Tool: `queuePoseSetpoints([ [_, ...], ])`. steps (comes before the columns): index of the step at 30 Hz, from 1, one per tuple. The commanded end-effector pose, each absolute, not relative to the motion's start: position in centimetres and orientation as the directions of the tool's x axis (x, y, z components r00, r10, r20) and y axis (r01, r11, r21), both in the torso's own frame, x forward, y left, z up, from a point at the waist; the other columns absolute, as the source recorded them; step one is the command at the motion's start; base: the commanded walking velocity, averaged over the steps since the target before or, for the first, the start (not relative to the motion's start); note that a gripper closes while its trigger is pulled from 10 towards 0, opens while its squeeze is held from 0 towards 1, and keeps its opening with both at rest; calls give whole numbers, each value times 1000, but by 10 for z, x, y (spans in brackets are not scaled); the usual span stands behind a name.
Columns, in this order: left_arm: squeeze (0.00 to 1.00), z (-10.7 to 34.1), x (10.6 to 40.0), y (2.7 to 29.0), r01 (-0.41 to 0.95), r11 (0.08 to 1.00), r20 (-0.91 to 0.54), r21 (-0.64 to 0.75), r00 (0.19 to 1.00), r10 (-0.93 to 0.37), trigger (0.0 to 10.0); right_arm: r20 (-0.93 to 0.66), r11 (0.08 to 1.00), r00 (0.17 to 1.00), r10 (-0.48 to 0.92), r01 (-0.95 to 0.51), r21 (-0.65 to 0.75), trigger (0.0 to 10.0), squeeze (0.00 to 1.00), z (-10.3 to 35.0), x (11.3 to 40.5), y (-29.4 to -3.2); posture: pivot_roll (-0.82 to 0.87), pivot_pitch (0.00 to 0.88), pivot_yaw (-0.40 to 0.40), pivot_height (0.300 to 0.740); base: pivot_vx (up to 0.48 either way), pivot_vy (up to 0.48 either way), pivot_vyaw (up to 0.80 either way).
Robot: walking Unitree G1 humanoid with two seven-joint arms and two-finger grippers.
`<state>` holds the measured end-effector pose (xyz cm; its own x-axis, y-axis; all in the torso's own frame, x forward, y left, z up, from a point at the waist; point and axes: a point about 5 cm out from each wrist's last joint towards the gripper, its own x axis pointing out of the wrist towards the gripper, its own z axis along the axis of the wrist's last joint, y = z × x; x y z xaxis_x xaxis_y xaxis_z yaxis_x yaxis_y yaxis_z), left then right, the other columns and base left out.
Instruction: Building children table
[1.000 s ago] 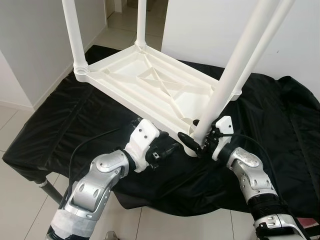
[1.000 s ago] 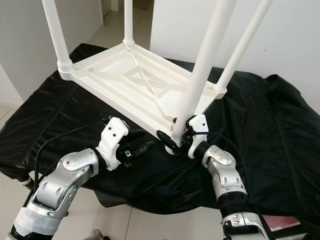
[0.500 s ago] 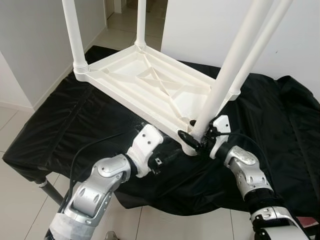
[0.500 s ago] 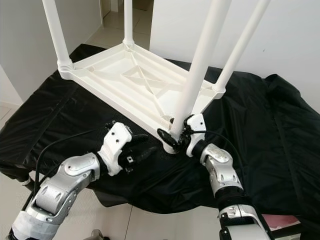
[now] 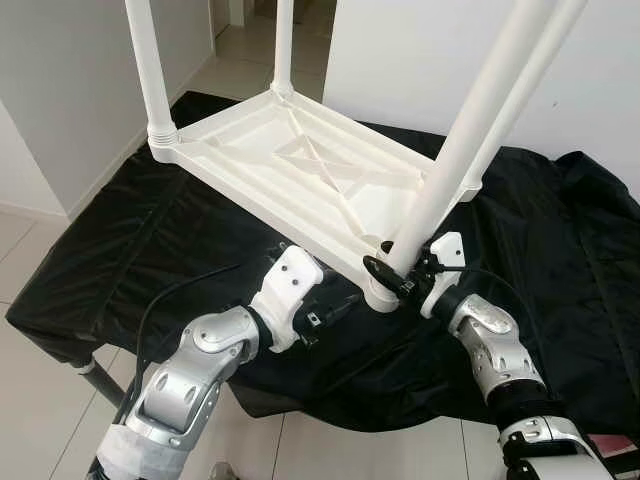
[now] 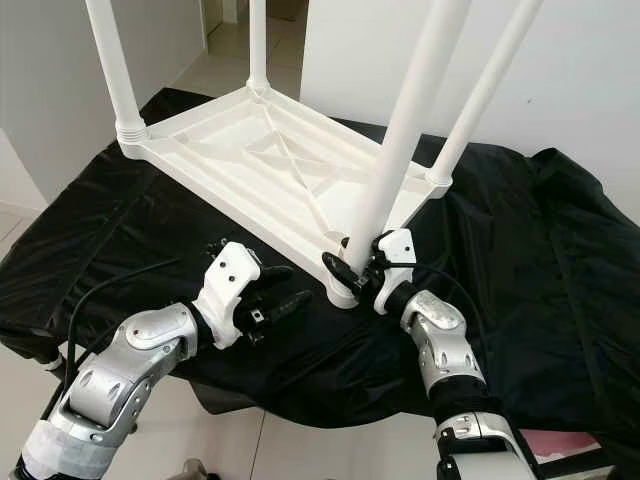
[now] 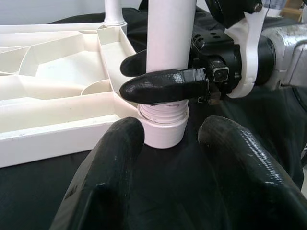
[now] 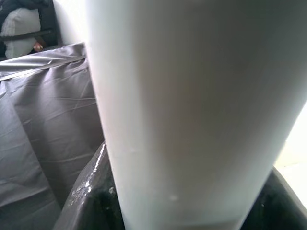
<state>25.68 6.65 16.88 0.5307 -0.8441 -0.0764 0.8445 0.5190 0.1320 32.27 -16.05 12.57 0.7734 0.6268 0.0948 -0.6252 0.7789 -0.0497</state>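
A black cloth (image 5: pixel 150 240) covers the work surface and fills the middle band of the left eye view from the left edge to the right edge. On it lies a white plastic table (image 5: pixel 290 165), upside down, its ribbed underside facing up, reaching from the upper left of the frame down toward the centre. Four white legs stand up from its corners: one at the upper left (image 5: pixel 150 70), one at the top centre (image 5: pixel 283 45), one at the upper right (image 5: pixel 520 95), and the nearest leg (image 5: pixel 470 120), which rises slantwise from the socket (image 5: pixel 381 293) at the corner just right of centre.

The right arm (image 5: pixel 495 350) comes up from the lower right of the frame. The right gripper (image 7: pixel 165 79) is clamped on the nearest leg just above its threaded base, one black finger (image 7: pixel 160 86) lying across the front of the leg and the other behind it. In the right wrist view the leg (image 8: pixel 192 110) is pressed close between the dark fingers.

The left arm (image 5: pixel 195 375) rises from the lower left. The left gripper (image 5: pixel 335 305) sits just left of the socket, over the cloth, its two fingers (image 7: pixel 110 172) spread apart and holding nothing, near the corner but not touching it.
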Motion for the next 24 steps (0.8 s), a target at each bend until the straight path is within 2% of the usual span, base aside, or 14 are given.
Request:
queuePoseSetpoints([
  [1, 0, 169, 257, 65, 856, 502, -82, 125, 513, -855, 10000, 94, 786, 782, 616, -617, -24, 10000, 0, 122, 319, -158, 39, 26, -77, 740, 0, 0, 0],
  [15, 0, 169, 259, 64, 851, 510, -77, 126, 521, -850, 10000, 98, 827, 821, 563, -560, -52, 10000, 0, 123, 316, -158, 39, 24, -86, 740, 0, 0, 0],
  [17, 0, 169, 258, 62, 850, 512, -71, 124, 522, -850, 10000, 81, 900, 897, 435, -433, -42, 10000, 0, 124, 318, -166, 40, 22, -91, 740, 0, 0, 0],
  [19, 0, 169, 258, 62, 850, 512, -70, 124, 522, -850, 10000, 75, 918, 915, 398, -396, -40, 10000, 0, 125, 318, -168, 40, 22, -91, 740, 0, 0, 0],
  [22, 0, 171, 259, 61, 847, 517, -63, 127, 527, -848, 10000, 70, 979, 976, 204, -205, 13, 10000, 0, 123, 314, -171, 45, 19, -99, 740, 0, 0, 0],
  [24, 0, 171, 259, 61, 846, 518, -62, 128, 528, -847, 10000, 67, 985, 983, 168, -171, 31, 10000, 0, 122, 311, -169, 45, 19, -100, 740, 0, 0, 0],
])
